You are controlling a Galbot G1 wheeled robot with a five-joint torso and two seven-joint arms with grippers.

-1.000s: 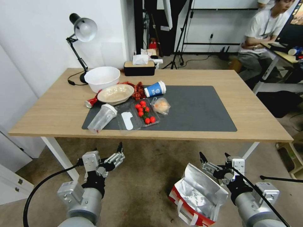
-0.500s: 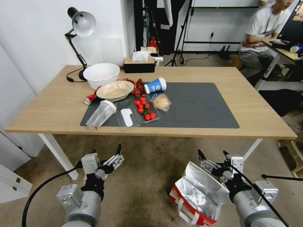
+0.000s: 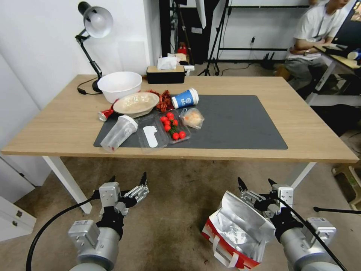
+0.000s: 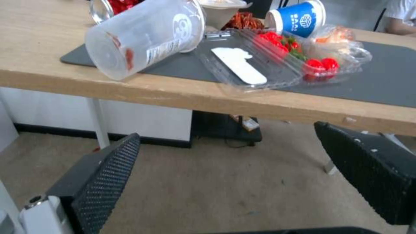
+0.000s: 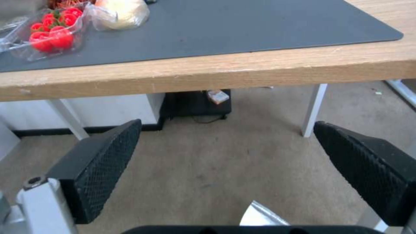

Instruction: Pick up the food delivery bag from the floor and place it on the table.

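1. The boxy red-and-white food delivery bag point(image 3: 235, 235) with crinkled silver foil lining and white strap handles stands on the worn grey-brown carpet-like floor point(image 3: 176, 214), in front of the table's near edge and to the robot's right; its foil mouth gapes upward
2. The right gripper point(image 3: 256, 183) hangs just above the bag's upper foil rim, its two black fingers spread wide and holding nothing; in the right wrist view a corner of that foil point(image 5: 260, 214) shows low between the textured pads point(image 5: 104, 162)
3. The left gripper point(image 3: 128, 177) hovers over bare floor, well apart from the bag, fingers likewise spread and empty
4. The long light-wood table point(image 3: 56, 124) on white legs carries a large dark grey mat point(image 3: 233, 120), whose right half is bare
5. On the mat's left part lie a tipped clear plastic cup point(image 3: 118, 132), an open clear clamshell tray point(image 3: 152, 136) with red cherry tomatoes point(image 3: 172, 126), a bagged pale bun point(image 3: 192, 118) and a blue paper cup point(image 3: 184, 99) on its side
6. Behind them sit a shallow beige dish point(image 3: 135, 103), a white bowl point(image 3: 119, 85), a black tissue box point(image 3: 165, 74) and a black desk lamp point(image 3: 92, 22)
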